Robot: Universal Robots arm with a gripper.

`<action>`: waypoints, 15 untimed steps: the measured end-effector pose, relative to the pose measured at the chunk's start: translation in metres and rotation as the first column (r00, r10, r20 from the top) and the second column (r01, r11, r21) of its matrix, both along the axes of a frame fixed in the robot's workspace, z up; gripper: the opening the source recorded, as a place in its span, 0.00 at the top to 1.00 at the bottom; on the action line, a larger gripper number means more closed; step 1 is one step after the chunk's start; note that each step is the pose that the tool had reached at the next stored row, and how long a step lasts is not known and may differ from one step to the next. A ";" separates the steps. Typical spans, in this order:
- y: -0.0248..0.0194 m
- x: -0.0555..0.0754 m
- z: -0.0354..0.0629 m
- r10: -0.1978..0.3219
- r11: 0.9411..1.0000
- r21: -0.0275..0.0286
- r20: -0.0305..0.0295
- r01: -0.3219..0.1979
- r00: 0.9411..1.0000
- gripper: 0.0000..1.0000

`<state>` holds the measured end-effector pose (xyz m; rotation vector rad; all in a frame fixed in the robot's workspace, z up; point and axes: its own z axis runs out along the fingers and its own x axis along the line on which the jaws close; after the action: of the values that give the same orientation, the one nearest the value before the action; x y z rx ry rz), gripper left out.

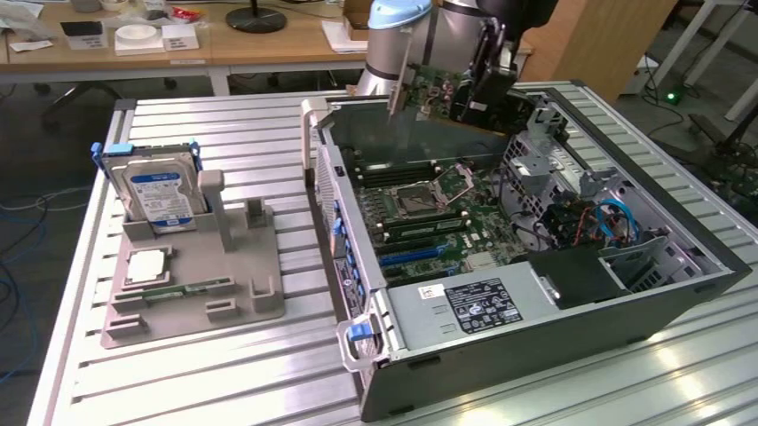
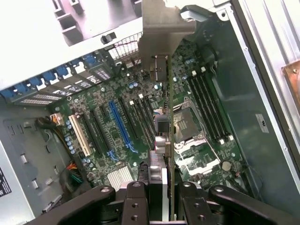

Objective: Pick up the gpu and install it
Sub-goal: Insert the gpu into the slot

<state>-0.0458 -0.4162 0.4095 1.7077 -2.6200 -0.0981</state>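
Gpu (image 1: 438, 89) is clamped in the hand (image 1: 484, 84) at upper centre of the exterior view, above the open PC case (image 1: 533, 355) and clear of the motherboard (image 1: 432, 222). Card is carried on edge, silver bracket toward the exterior view's left. In the wrist view the gpu (image 2: 161, 140) is seen edge-on, gripped between the fingers (image 2: 136, 201) of the hand (image 2: 159, 192). Hard drive (image 1: 160, 195) and CPU chip (image 1: 145, 266) sit in the grey holder (image 1: 237, 302) on the desk (image 1: 177, 373).
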 end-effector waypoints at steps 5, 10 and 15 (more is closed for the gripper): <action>0.0000 0.000 -0.0015 0.047 0.999 0.000 0.005 -0.047 0.999 0.72; -0.0001 0.000 -0.0034 0.111 0.994 -0.001 0.012 -0.111 0.994 0.72; 0.0000 0.000 -0.0049 0.189 0.982 -0.002 0.021 -0.189 0.982 0.72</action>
<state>-0.0458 -0.4163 0.4046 1.9570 -2.4554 -0.0776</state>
